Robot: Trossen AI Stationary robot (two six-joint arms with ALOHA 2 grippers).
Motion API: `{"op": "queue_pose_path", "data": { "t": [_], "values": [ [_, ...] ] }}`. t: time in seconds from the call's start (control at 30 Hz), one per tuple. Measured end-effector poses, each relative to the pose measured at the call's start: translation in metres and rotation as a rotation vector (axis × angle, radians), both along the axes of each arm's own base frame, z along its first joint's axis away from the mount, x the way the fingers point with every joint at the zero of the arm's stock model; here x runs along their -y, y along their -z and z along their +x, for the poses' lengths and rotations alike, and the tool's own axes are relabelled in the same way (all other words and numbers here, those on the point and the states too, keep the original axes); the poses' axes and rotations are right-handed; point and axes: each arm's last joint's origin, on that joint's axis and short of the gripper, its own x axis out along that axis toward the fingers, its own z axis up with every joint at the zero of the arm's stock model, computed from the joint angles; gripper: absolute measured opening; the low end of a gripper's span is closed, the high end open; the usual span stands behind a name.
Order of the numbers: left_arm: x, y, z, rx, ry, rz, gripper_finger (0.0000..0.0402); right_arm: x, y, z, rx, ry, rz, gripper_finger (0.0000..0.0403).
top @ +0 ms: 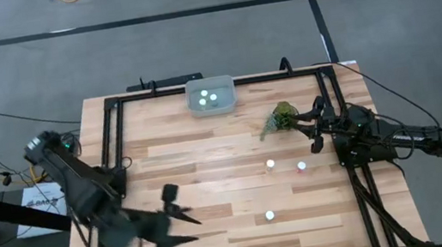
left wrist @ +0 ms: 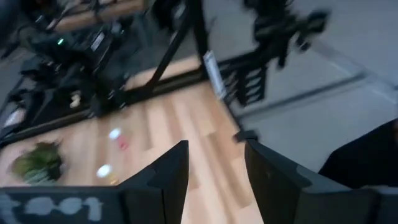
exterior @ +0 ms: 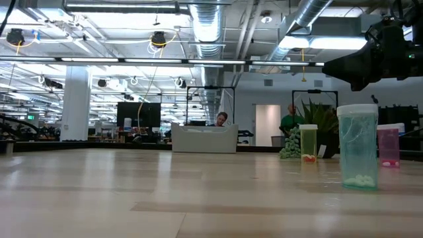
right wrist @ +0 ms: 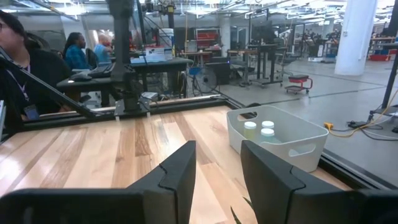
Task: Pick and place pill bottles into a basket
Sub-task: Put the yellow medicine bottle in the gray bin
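Observation:
The pale basket [top: 210, 95] stands at the table's far edge with three white-capped pill bottles [top: 208, 98] in it; it also shows in the right wrist view [right wrist: 292, 149]. Three more bottles stand upright on the table: one [top: 270, 165], a reddish one [top: 301, 165] beside it, and one nearer the front [top: 269, 215]. In the low view they show as a yellow-green [exterior: 308, 143], a pink [exterior: 388, 145] and a teal bottle [exterior: 357, 147]. My left gripper [top: 176, 221] is open and empty over the near left of the table. My right gripper [top: 315, 126] is open and empty by the right frame rail.
A small green plant [top: 281, 118] sits on the table just left of my right gripper. A black metal frame [top: 114, 130] runs around the table. People sit at desks beyond the table [right wrist: 25, 68]. The three upright bottles stand between the two grippers.

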Motion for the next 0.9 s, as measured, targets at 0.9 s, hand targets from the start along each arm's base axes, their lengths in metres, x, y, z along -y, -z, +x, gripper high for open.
{"op": "queue_pose_path", "data": {
  "t": [0.9],
  "values": [
    [-0.138,0.109,-0.171,0.365,0.321,-0.279,0.0146,0.0,0.0,0.0,0.0,0.0,0.0,0.0121]
  ]
}}
